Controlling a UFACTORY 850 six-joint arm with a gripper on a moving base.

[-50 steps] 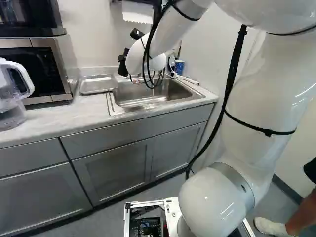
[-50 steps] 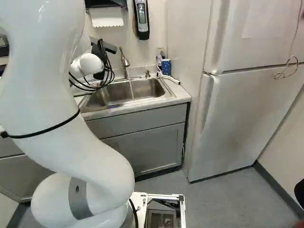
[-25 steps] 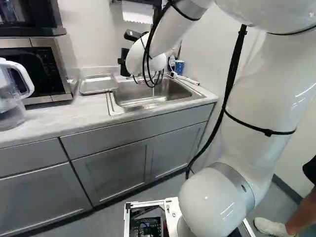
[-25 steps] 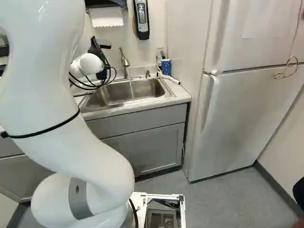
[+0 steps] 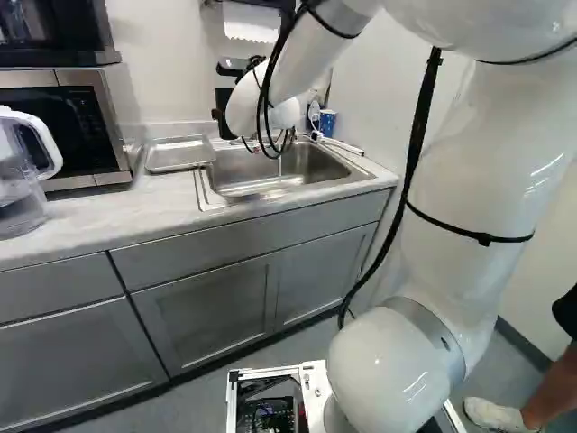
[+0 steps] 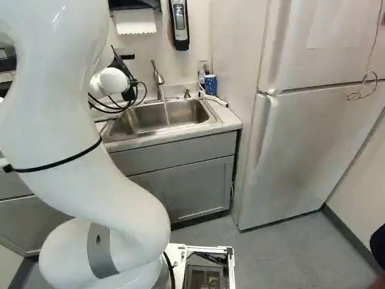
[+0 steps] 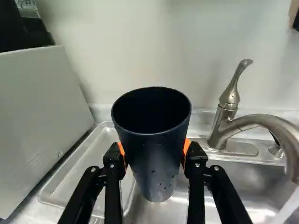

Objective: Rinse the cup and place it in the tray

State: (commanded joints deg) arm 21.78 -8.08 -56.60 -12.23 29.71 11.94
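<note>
At the left of the left base view, a metal tray [image 5: 178, 159] lies near the bench's [image 5: 117, 216] back edge. In the right base view, water [image 6: 165, 114] streams from a faucet [image 6: 158, 76] into the sink [image 6: 195, 112]. In the wrist view, jaws pinch a wet, dark cup [image 7: 156, 151], mouth up, beside the faucet.

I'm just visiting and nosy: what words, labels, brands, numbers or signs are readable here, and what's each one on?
No text can be read with certainty.
Microwave: marks on its front, too small to read.
Wall-mounted unit: marks on its small display, too blurred to read.
Blue cup: a pale pattern, no legible lettering.
Dark cup: no lettering on the side that shows.
</note>
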